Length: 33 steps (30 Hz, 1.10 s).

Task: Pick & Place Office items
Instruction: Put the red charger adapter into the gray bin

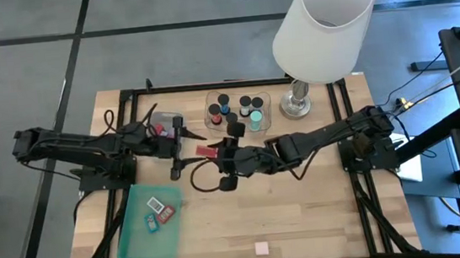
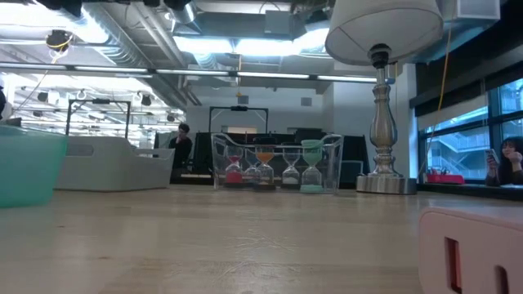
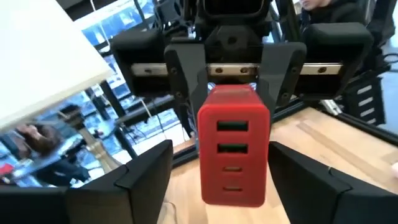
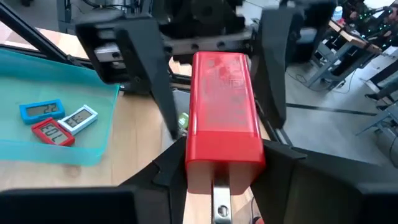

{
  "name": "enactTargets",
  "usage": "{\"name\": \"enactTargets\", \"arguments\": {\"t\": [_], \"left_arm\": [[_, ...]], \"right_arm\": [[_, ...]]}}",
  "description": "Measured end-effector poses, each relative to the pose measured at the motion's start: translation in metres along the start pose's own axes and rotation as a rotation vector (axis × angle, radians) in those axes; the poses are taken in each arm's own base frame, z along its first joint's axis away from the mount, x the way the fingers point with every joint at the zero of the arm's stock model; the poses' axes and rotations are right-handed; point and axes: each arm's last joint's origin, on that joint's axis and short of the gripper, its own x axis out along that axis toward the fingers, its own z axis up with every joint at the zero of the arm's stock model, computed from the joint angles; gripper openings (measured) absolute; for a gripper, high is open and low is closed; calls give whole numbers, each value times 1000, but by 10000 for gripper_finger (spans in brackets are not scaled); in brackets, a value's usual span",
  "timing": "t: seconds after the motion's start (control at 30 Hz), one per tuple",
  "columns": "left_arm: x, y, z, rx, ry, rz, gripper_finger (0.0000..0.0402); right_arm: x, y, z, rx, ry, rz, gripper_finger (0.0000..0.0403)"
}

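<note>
Nearby, lamp (image 1: 320,14), hourglass tray (image 1: 237,110), green lid (image 1: 149,224)

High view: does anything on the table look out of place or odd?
A pink block lies alone near the table's front edge. The right pincer holds a red block inside the open left pincer.

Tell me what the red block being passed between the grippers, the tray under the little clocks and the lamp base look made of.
Red charger block: smooth moulded plastic, slight sheen, metal prong at the right gripper's end; left gripper open around it.
Teal tray: translucent plastic, the table showing through its wall.
Lamp base: likely polished metal, silvery with bright reflections.
</note>
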Motion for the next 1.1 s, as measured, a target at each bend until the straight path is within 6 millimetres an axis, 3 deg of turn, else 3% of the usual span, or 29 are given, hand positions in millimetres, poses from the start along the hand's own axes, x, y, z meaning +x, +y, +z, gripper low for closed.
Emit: {"name": "enactTargets", "arguments": {"t": [0.4, 0.63, 0.73, 0.9, 1.1], "left_arm": [[1, -4, 1, -55, -12, -39, 118], [1, -8, 2, -58, -13, -46, 117], [1, -9, 3, -72, -13, -48, 117], [1, -9, 3, -109, -12, -48, 117], [1, -6, 0, -168, 49, 64, 117]], "right_arm": [[0, 0, 0, -14, 1, 6, 132], [0, 1, -1, -41, 3, 24, 140], [0, 1, -1, -37, 7, 31, 166], [0, 1, -3, 31, 25, 30, 242], [-7, -1, -19, 59, 188, 41, 320]]}}
